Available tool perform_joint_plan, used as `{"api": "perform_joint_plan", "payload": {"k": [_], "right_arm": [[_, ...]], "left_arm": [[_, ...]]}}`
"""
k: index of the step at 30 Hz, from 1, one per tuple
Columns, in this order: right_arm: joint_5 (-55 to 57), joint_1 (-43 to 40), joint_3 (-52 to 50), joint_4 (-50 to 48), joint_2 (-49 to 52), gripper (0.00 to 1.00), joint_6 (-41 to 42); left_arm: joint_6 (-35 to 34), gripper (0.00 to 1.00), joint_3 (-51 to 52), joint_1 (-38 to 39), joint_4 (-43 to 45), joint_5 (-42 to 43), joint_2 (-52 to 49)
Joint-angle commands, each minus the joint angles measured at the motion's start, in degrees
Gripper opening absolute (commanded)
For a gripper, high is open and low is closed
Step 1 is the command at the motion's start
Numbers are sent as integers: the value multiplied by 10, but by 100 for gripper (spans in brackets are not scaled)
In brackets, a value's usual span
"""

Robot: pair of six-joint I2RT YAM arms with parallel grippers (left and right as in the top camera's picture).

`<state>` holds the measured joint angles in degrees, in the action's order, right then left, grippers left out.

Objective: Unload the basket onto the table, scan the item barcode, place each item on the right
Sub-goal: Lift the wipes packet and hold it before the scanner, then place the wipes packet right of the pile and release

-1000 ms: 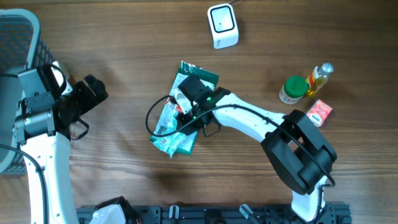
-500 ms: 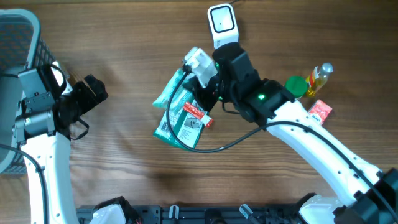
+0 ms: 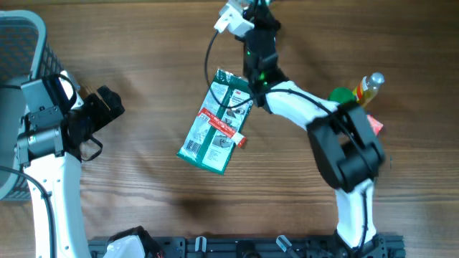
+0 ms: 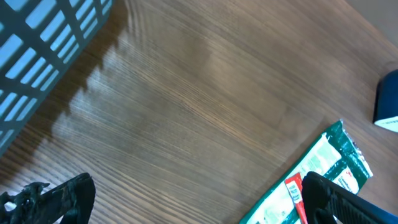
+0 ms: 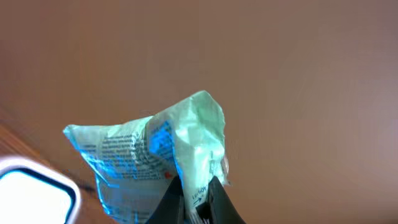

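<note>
Currently the right gripper [image 3: 247, 92] is clenched on the top edge of a green packet [image 3: 214, 125], dangling it above the worktop [image 3: 143, 57] beside the far white scanner [image 5: 28, 186]. Next, its barcode side must face that scanner.

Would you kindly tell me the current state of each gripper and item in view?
right gripper: shut on one end of the green packet.
green packet: held up by that end, crumpled at the grip, printed face towards the overhead camera.
left gripper: open, empty.
bottle: capped, standing on the table.
green-lidded jar: lid on, standing, partly hidden by the right arm.
</note>
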<state>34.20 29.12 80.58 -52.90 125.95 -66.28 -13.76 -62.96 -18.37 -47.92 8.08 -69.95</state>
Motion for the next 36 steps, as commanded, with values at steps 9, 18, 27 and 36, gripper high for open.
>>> {"api": "perform_joint_plan", "payload": {"k": [9,18,27,36], "right_arm": [[-8,-4,6,52,81,4,24],[-57,-3,6,466,-223,4,279],[-376,-79,-49,1140,-312,4,620],[-211,-86,-103,1069,-309,66,708]], "left_arm": [[12,100,0,2,1,7,0],[12,100,0,2,1,7,0],[12,100,0,2,1,7,0],[12,100,0,2,1,7,0]]}}
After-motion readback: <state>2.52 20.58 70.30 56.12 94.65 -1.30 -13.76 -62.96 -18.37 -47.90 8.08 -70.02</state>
